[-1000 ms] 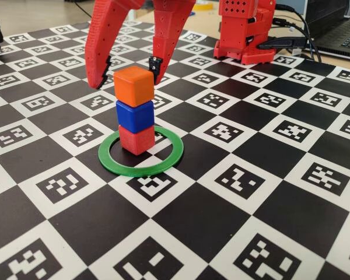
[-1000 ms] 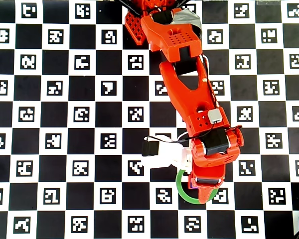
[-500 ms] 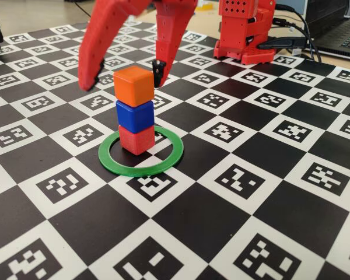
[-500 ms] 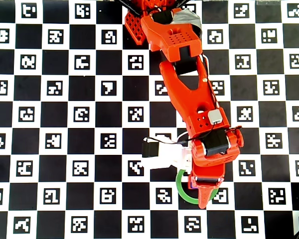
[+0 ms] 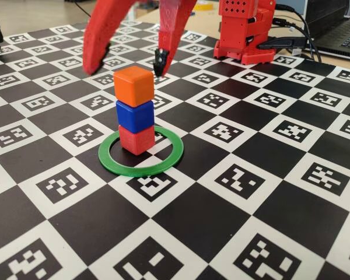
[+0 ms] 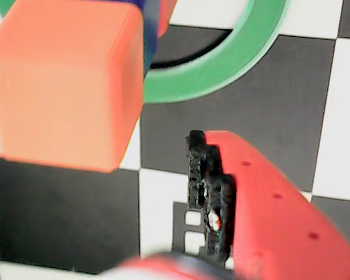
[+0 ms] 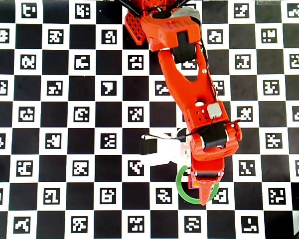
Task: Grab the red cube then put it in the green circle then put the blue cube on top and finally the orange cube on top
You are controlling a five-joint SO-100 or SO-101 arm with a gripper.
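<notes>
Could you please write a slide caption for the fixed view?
Open hand above a stack of orange cube, blue cube and red cube inside the green circle.

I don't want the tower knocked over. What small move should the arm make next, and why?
Probably lift the gripper straight up and back toward the base. The orange cube sits on the blue cube and red cube inside the green circle; the jaws are open and clear of the stack, so nothing seems left to place.
</notes>
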